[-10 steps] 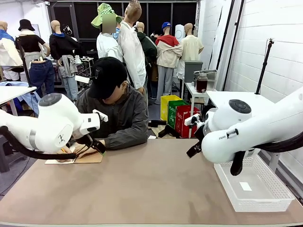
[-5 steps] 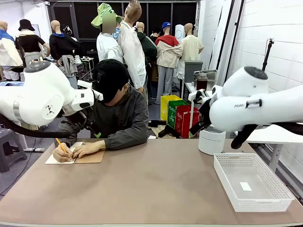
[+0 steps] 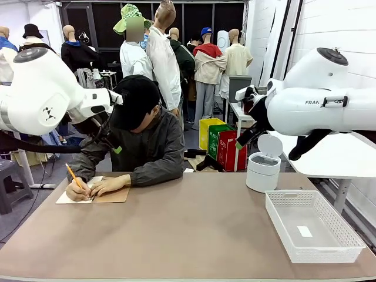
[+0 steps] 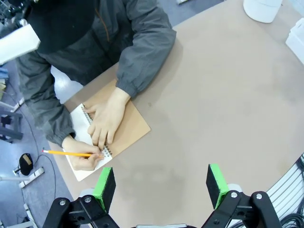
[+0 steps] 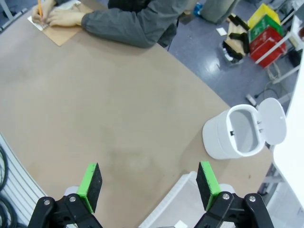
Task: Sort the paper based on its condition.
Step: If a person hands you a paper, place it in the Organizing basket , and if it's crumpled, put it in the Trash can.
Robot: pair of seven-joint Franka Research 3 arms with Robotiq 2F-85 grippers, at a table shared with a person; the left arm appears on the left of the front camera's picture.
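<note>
White paper [image 4: 88,171] lies flat under a person's hand [image 4: 81,150]; left tool [image 4: 160,186] and right tool [image 5: 148,186] gape empty.

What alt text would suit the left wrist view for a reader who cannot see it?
A person in a dark grey jacket leans over a brown table, writing with a yellow pencil in a spiral-bound notebook with a brown kraft cover. In the foreground, the left gripper, black with green pads, hangs open above the table.

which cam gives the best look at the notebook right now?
Left wrist view: it looks down on the notebook, showing brown cover, spiral and white page under the person's hands. Front view sees it at a shallow angle; right wrist view catches it small in a top corner.
</note>
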